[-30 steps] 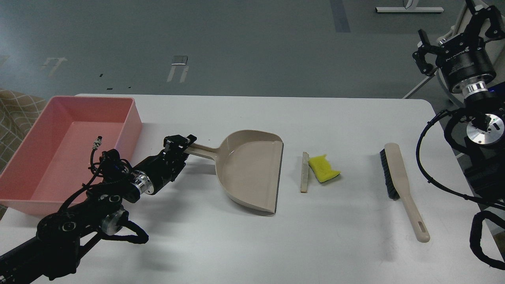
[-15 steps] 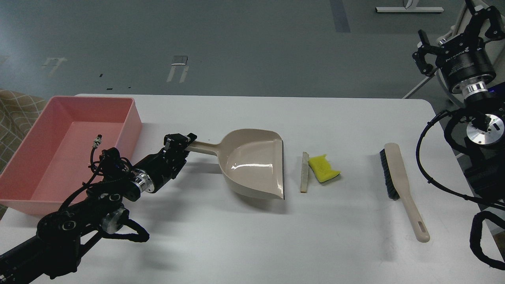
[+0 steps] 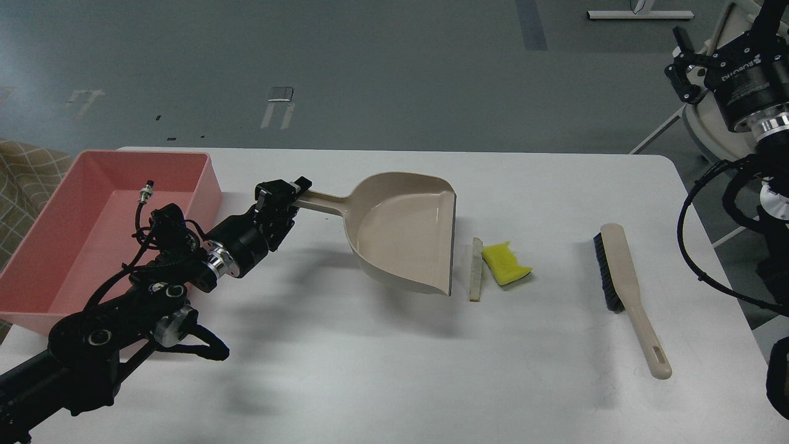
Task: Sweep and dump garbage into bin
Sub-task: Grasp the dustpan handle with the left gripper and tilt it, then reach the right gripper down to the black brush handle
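My left gripper (image 3: 288, 194) is shut on the handle of the beige dustpan (image 3: 407, 231) and holds it lifted and tilted, its front lip clear of the table just left of the garbage. The thin white slice (image 3: 475, 269) lies right beside that lip. The yellow sponge (image 3: 505, 263) lies just right of the slice, touching it. The pink bin (image 3: 203, 179) stands at the table's left edge and looks empty. My right arm is raised off the table's far right; its gripper (image 3: 684, 65) is seen small and dark at the frame's top right.
A beige hand brush (image 3: 625, 283) with black bristles lies on the white table (image 3: 394, 370) right of the sponge, its handle pointing toward me. My left arm's cables lie in front of the bin.
My left gripper has lifted and tilted the dustpan and moved it right, up to the slice. My right arm has risen and moved right.
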`<act>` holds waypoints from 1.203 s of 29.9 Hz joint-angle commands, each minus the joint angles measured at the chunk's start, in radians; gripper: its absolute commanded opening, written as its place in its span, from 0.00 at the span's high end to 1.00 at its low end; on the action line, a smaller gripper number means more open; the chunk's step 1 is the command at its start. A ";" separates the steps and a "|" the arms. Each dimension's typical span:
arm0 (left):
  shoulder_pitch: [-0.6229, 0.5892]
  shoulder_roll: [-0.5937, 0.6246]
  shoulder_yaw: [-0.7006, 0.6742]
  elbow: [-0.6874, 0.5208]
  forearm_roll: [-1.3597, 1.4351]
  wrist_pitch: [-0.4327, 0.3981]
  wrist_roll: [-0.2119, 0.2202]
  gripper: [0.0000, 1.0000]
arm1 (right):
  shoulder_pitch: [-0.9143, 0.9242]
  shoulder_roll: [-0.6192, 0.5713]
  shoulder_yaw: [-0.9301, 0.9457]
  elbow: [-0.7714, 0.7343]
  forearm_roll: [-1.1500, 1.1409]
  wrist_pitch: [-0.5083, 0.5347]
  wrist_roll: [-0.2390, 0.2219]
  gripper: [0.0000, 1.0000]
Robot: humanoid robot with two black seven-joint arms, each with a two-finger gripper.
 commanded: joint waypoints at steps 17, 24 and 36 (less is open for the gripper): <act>0.019 -0.013 0.000 0.013 0.131 0.034 -0.024 1.00 | -0.048 -0.615 -0.452 0.480 -0.639 -0.025 0.007 0.00; 0.023 -0.017 0.000 0.013 0.128 0.067 -0.010 1.00 | -0.068 -0.850 -0.455 0.597 -0.731 0.000 0.012 0.00; 0.039 -0.031 0.005 0.015 0.131 0.123 -0.010 1.00 | -0.135 -0.856 -0.504 0.748 -0.736 0.000 -0.005 0.06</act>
